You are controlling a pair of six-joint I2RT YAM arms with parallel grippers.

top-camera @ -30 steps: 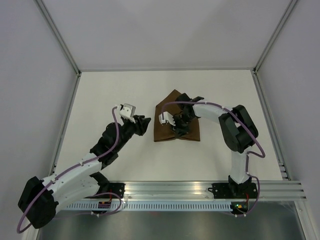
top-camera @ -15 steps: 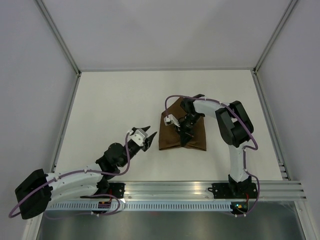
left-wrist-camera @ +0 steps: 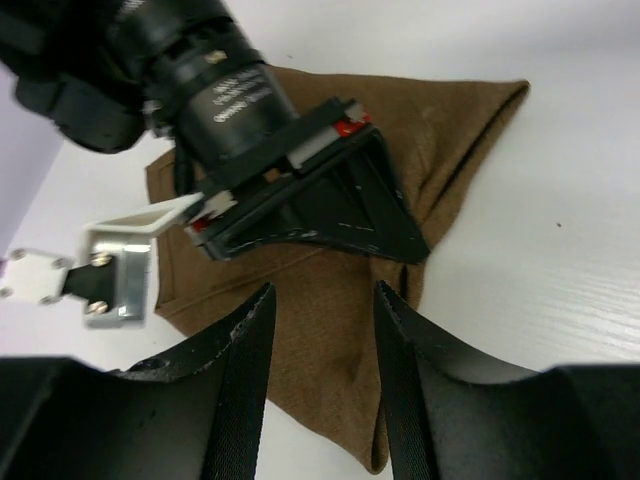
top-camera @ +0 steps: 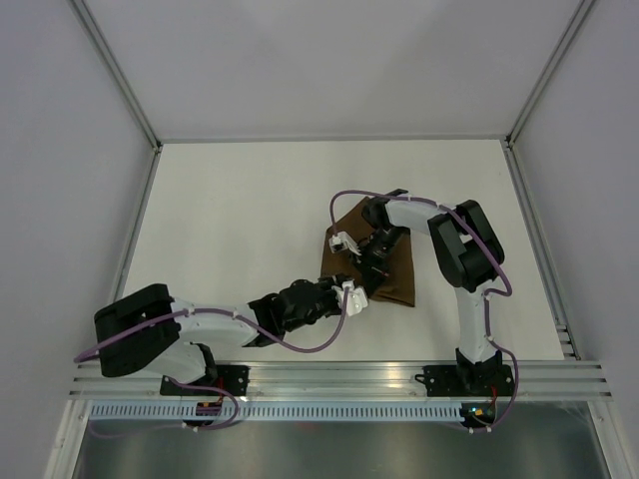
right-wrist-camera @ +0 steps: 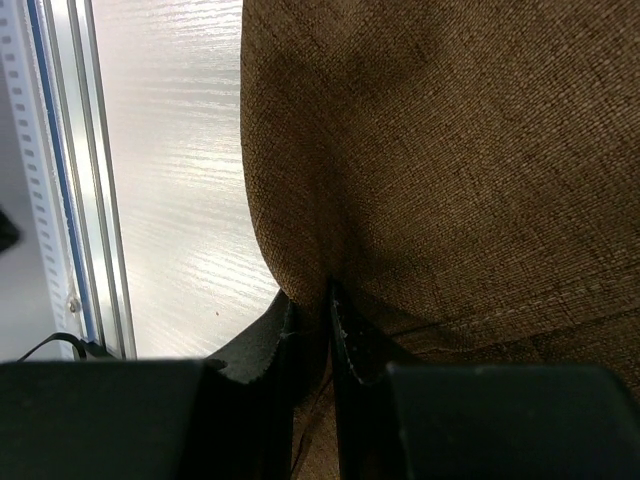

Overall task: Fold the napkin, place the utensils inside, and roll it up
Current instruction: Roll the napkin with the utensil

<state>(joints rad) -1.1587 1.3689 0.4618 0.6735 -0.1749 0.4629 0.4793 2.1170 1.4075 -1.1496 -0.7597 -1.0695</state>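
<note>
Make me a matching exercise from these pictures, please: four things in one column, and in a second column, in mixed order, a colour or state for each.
Things:
1. left fingers
2. right fingers
3. napkin
4. table

Colours or states:
A. white
B. shut, pinching a fold of the napkin
C. brown, folded
D. open

Pairs: 1-D; 2-B; 3-C; 4-A
</note>
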